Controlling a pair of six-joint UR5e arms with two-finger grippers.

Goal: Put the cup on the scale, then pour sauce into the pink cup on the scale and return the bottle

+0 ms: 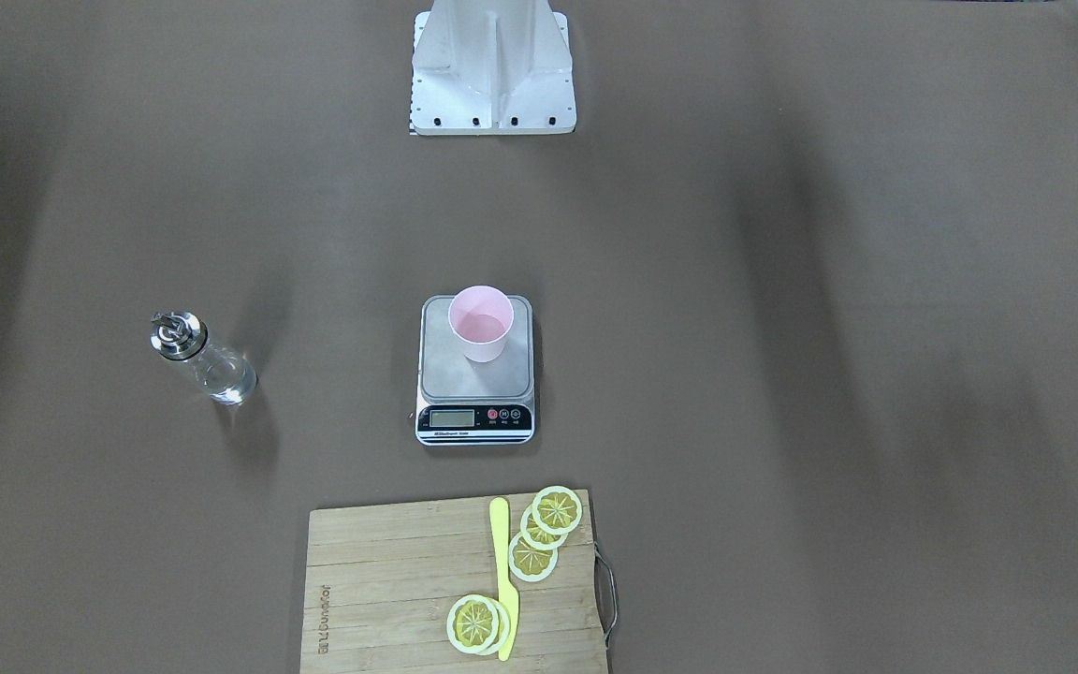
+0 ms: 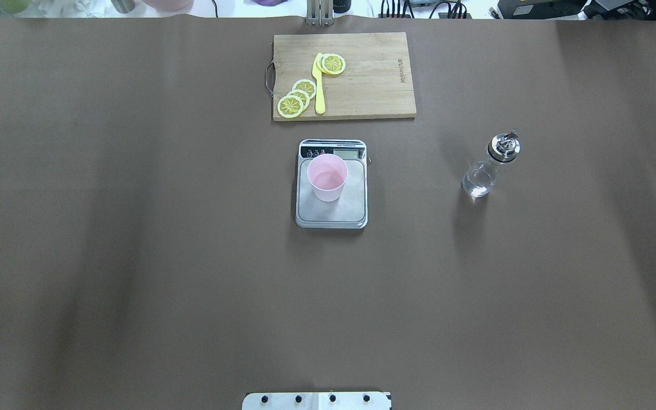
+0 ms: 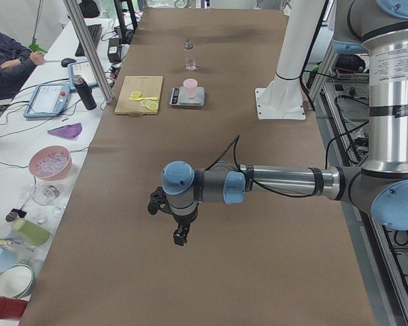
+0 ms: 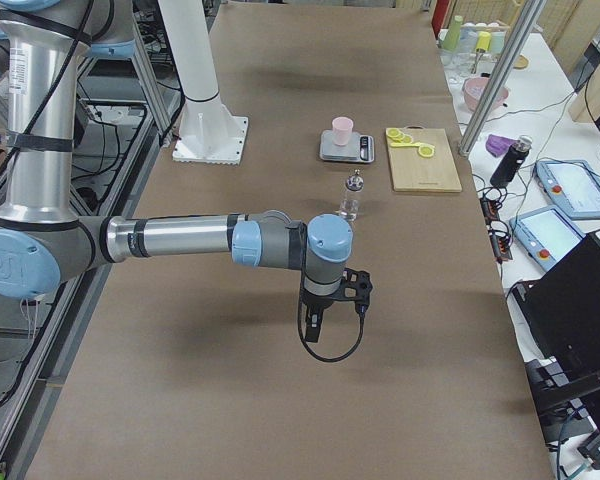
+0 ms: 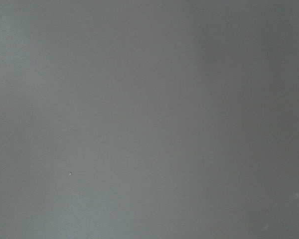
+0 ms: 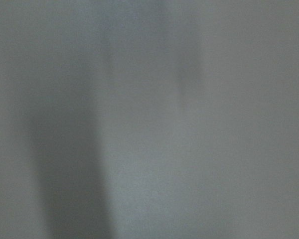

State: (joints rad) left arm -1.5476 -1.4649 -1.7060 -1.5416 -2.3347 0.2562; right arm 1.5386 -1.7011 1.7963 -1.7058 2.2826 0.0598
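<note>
The pale pink cup (image 1: 481, 323) (image 2: 327, 177) stands upright on the steel platform of the scale (image 1: 502, 386) (image 2: 333, 215) at the table's middle. The clear glass bottle (image 1: 202, 360) (image 2: 490, 165) with a metal pourer stands upright on the table on the robot's right, apart from the scale, with clear sauce in it. No gripper touches them. My left gripper (image 3: 180, 238) shows only in the exterior left view and my right gripper (image 4: 312, 330) only in the exterior right view. Both hang over bare table far from the scale, and I cannot tell whether they are open or shut. Both wrist views show only blurred table surface.
A bamboo cutting board (image 1: 380, 580) (image 2: 373, 85) with lemon slices (image 1: 548, 524) and a yellow knife (image 1: 504, 580) lies beyond the scale on the operators' side. The robot's white base (image 1: 492, 75) stands at the near edge. Side benches hold bowls, bottles and pendants.
</note>
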